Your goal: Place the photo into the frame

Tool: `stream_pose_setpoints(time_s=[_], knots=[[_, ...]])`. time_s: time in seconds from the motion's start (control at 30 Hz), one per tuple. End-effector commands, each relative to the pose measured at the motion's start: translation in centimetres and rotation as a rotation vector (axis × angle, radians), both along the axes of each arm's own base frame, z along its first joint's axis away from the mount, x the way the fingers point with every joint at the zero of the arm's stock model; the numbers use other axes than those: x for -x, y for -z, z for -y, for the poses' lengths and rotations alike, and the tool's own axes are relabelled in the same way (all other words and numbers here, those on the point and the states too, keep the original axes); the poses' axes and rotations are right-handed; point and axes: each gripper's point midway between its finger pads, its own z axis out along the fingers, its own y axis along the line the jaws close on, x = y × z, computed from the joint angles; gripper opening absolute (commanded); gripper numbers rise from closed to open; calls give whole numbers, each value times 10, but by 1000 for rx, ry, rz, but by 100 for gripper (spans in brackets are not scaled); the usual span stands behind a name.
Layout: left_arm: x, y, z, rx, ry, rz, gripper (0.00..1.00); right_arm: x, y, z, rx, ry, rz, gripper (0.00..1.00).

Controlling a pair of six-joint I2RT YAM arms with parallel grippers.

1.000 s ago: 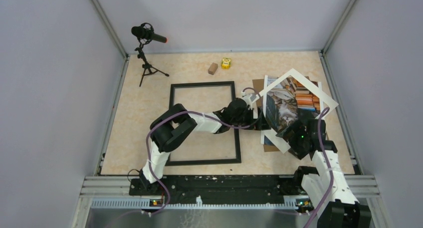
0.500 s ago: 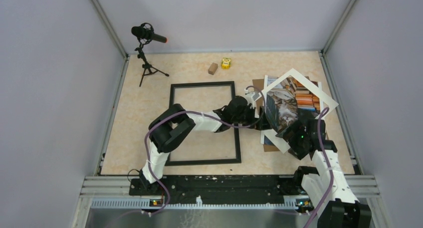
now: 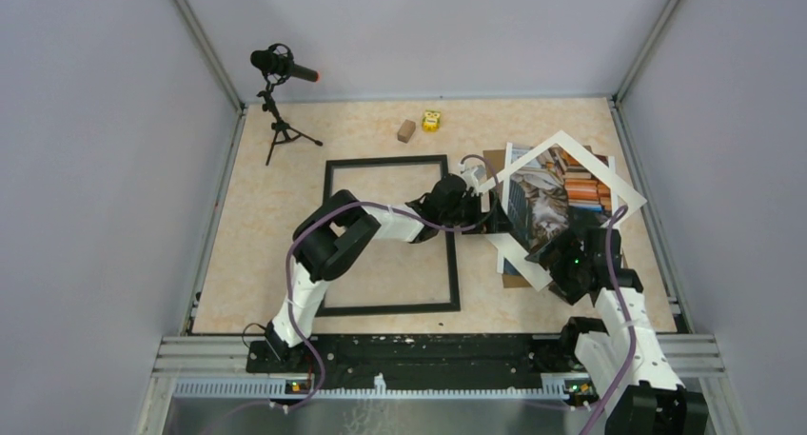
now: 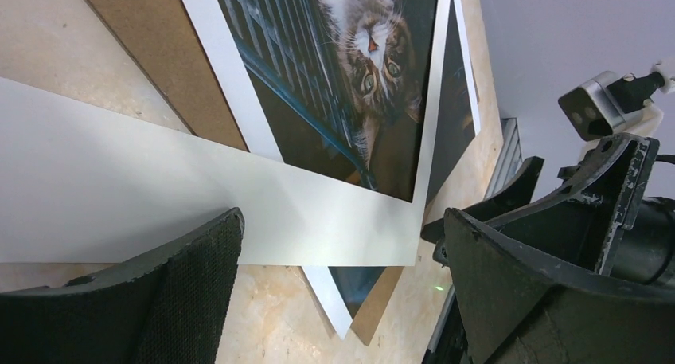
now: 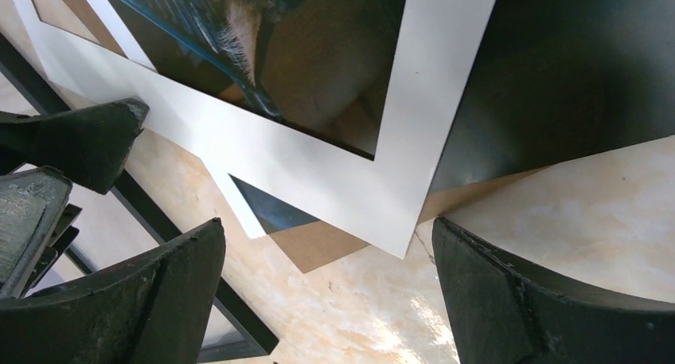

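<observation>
- Since the earlier top views, the left arm has swung its wrist toward the far side of the table [image 3: 276, 216]. This has carried the left gripper [image 4: 342, 236] along the left edge of the photo [image 3: 552, 202]. The right arm and the photo show no shift.
- Progress: the task appears to be at an early stage. The frame [image 3: 385, 159] lies flat with bare table showing through its opening, and only the left arm crosses it. The photo sits to the right of the frame, near it but wholly outside it, on the brown backing board [image 4: 143, 45].
- Remaining, as judged: gripping the photo, carrying it leftward, lining it up with the frame and laying it inside.
- Left gripper: jaws spread wide and holding nothing. In the left wrist view a corner of the white mat over the photo lies between the fingers; contact cannot be judged.
- Right gripper [image 5: 326, 236]: jaws likewise spread wide and empty, poised over the mat's near corner.
- Appearance of the photo: picture side up, a grey-white cat among coloured books inside a wide white border. That border is a loose mat turned diamond-wise; the photo itself lies square to the frame. The photo's own white-edged corner shows beneath the mat.
</observation>
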Motion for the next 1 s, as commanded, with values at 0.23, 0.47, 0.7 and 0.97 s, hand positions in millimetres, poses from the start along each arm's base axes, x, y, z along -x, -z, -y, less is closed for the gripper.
stream_pose_setpoints(time_s=[0.23,0.47,0.7,0.97], knots=[[24,34,-13,-27,18,-126,99,-15,-8,-8,-61,5,76,98],[25,38,-14,-30,13,-129,99,-34,-32,-18,-120,-30,180,98],[26,37,-14,-26,20,-120,99,-47,-51,-17,-117,-27,223,98],[27,37,-13,-21,32,-119,99,-64,-62,-12,-122,26,300,98]])
